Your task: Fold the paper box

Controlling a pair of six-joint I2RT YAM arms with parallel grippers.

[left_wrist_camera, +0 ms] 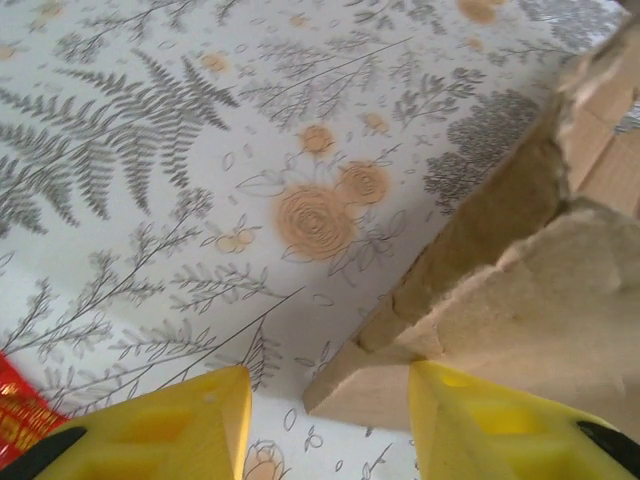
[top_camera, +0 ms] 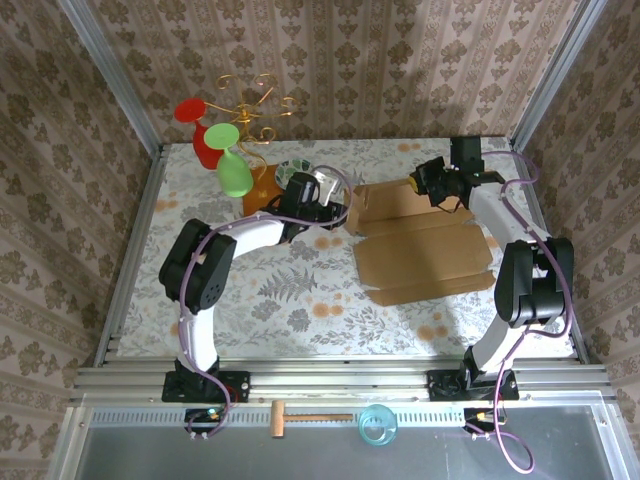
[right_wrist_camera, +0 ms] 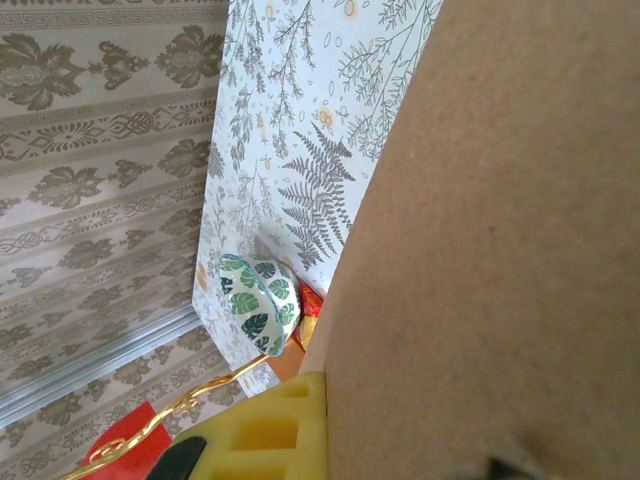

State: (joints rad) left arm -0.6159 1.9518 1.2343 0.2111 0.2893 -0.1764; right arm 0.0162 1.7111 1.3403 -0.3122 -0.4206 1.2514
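L gripper (left_wrist_camera: 328,400) at paper box (top_camera: 425,255) corner; bowl (right_wrist_camera: 255,300), wire stand (top_camera: 256,197) close by.

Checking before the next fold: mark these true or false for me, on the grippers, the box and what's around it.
1. The left gripper has its jaws apart at the cardboard box's left edge. True.
2. The box lies completely flat. False: its far panel stands raised.
3. The right gripper is shut on that raised panel. True.
4. A wooden mallet lies on the box. False: the mallet lies on the near ledge.
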